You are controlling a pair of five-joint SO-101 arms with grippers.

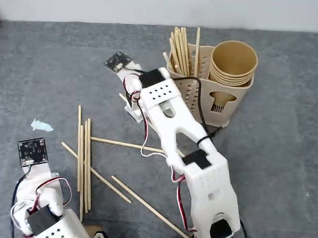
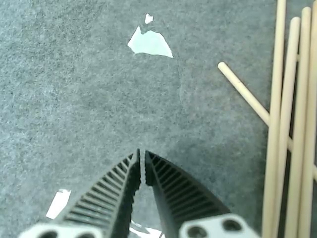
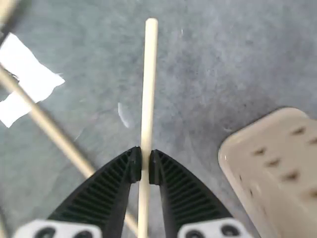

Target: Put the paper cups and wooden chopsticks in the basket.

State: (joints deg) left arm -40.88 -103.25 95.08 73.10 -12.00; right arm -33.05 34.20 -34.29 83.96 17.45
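Note:
A beige basket (image 1: 223, 100) stands at the back right, holding stacked paper cups (image 1: 234, 61) and several upright wooden chopsticks (image 1: 180, 49). My right gripper (image 3: 143, 158) is shut on one chopstick (image 3: 148, 74) just above the grey mat, beside the basket's corner (image 3: 277, 168). In the high view this gripper (image 1: 129, 104) is left of the basket. Several loose chopsticks (image 1: 84, 158) lie on the mat at centre left. My left gripper (image 2: 142, 161) is shut and holds nothing, hanging over bare mat with chopsticks (image 2: 292, 124) off to one side.
Another chopstick (image 3: 49, 129) lies slantwise under the right gripper, near white paper scraps (image 3: 29, 74). A pale blue scrap (image 1: 41, 126) lies on the mat at the left. More long chopsticks (image 1: 150, 207) cross the front centre. The left arm (image 1: 44, 203) sits at the front left corner.

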